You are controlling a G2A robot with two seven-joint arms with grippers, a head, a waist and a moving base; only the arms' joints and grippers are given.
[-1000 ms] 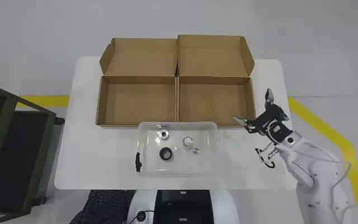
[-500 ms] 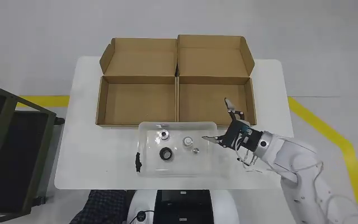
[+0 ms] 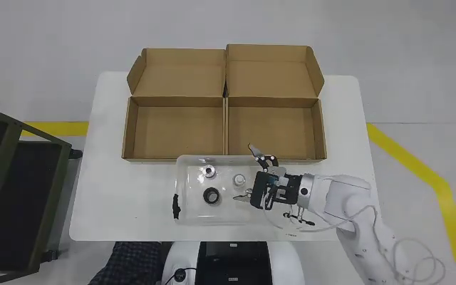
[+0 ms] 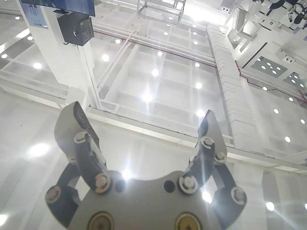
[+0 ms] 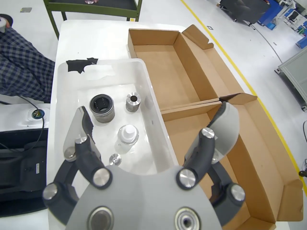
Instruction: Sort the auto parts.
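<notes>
A clear plastic tray [image 3: 189, 165] at the table's front holds a dark ring bearing [image 3: 211, 195], a metal cylinder [image 3: 208, 171] and a white cap [image 3: 240, 179]. My right gripper [image 3: 241, 172] hangs open over the tray's right half, one finger above the tray and the other toward the right cardboard box. In the right wrist view the gripper [image 5: 153, 108] frames the bearing [image 5: 102, 107], the cylinder [image 5: 133, 102], the white cap [image 5: 128, 134] and a small metal disc [image 5: 115, 159]. My left gripper [image 4: 142, 110] is open with nothing in it and points up at the ceiling.
Two open cardboard boxes, a left box [image 3: 174, 132] and a right box [image 3: 271, 132], stand side by side behind the tray, both bare inside. A scrap of black tape [image 3: 175, 206] sticks to the tray's left rim. A green shelf cart [image 3: 28, 199] stands left of the table.
My right arm has swung left from the table's right edge to over the tray's right half. Its fingers stayed open. The parts have not moved.
</notes>
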